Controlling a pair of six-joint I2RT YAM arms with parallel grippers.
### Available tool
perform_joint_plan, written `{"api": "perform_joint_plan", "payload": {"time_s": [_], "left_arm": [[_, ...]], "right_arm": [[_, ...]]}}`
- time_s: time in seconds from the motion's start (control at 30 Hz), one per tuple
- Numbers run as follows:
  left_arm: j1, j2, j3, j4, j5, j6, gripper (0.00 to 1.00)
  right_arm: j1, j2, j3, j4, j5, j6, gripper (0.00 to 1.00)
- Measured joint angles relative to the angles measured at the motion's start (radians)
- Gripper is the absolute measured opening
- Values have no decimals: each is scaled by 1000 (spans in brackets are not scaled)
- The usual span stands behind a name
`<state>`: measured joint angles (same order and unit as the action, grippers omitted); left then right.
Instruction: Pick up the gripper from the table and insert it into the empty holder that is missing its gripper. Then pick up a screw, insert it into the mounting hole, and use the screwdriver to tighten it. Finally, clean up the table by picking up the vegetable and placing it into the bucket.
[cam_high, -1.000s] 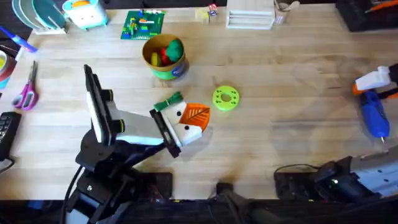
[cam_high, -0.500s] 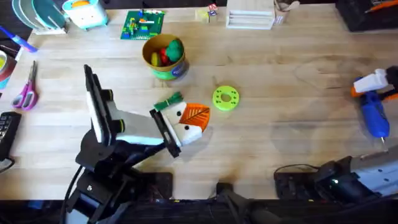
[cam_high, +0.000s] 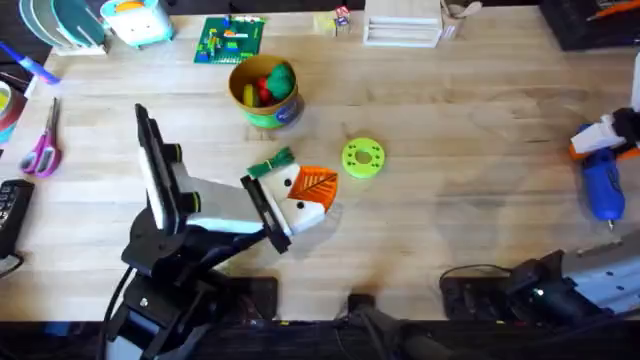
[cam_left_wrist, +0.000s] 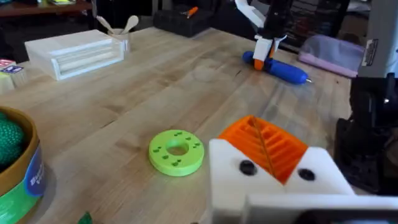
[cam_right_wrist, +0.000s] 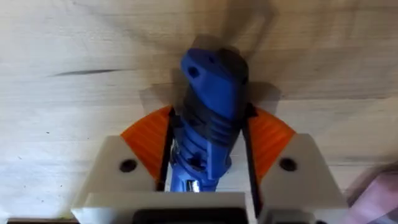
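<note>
The blue screwdriver (cam_high: 603, 186) lies near the table's right edge, and my right gripper (cam_high: 606, 138) is shut on its upper end. In the right wrist view its orange pads (cam_right_wrist: 148, 140) press both sides of the screwdriver (cam_right_wrist: 211, 93). My left gripper (cam_high: 318, 186) rests shut and empty at mid-table, orange pads together (cam_left_wrist: 260, 138). The green vegetable (cam_high: 272, 163) lies just to its left. The yellow bucket (cam_high: 267, 110) stands farther back, holding round toy produce. The loose orange gripper, the holder and the screw are out of view.
A lime-green disc with holes (cam_high: 362, 158) lies right of my left gripper. Scissors (cam_high: 42, 150) are at the left edge. A green brick plate (cam_high: 230, 40) and a clear tray (cam_high: 402, 30) sit along the back. Bare wood spans the middle right.
My right gripper and the screwdriver have shifted slightly to the left together. The left arm has not moved.
</note>
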<state>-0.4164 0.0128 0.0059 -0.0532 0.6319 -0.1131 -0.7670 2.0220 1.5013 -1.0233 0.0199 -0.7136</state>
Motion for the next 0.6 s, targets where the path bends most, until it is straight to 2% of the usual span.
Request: {"api": "perform_joint_plan", "payload": {"time_s": [0.07, 0.13, 0.37, 0.6], "left_arm": [[0, 0, 0, 0, 0, 0, 16], [0, 0, 0, 0, 0, 0, 16], [0, 0, 0, 0, 0, 0, 16], [0, 0, 0, 0, 0, 0, 16]], "right_arm": [[0, 0, -1, 2, 7, -1, 603], [0, 0, -1, 3, 11, 1, 502], [1, 1, -3, 2, 14, -4, 35], [5, 0, -4, -20, 5, -5, 25]]}}
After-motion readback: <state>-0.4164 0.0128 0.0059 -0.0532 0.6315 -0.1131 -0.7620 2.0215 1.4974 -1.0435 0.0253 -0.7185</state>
